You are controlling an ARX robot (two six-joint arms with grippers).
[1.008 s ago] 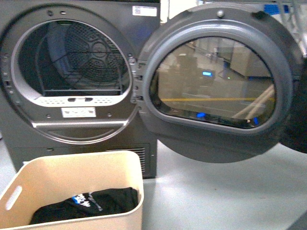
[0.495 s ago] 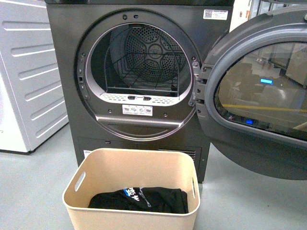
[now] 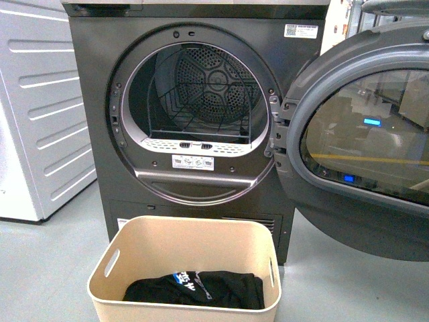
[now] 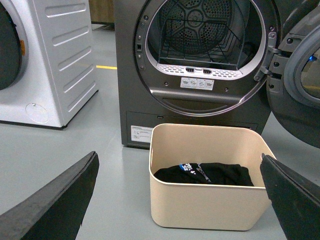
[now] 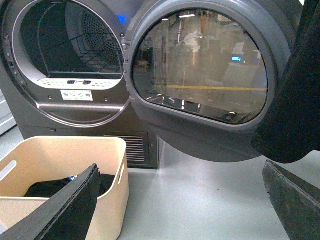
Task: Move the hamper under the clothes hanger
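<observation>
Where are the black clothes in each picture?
Front view: the black clothes lie inside the hamper, low and near the middle.
Left wrist view: black clothes, in the hamper.
Right wrist view: black clothes, partly seen in the hamper.
Shared landmark: the open dryer behind the hamper.

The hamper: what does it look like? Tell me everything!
The hamper is a beige, plastic-looking box with rounded corners and a slot handle in each short side. It stands upright on the grey floor, just in front of the open dryer. Black clothing with blue-white print lies inside. Nothing grips it.
</observation>
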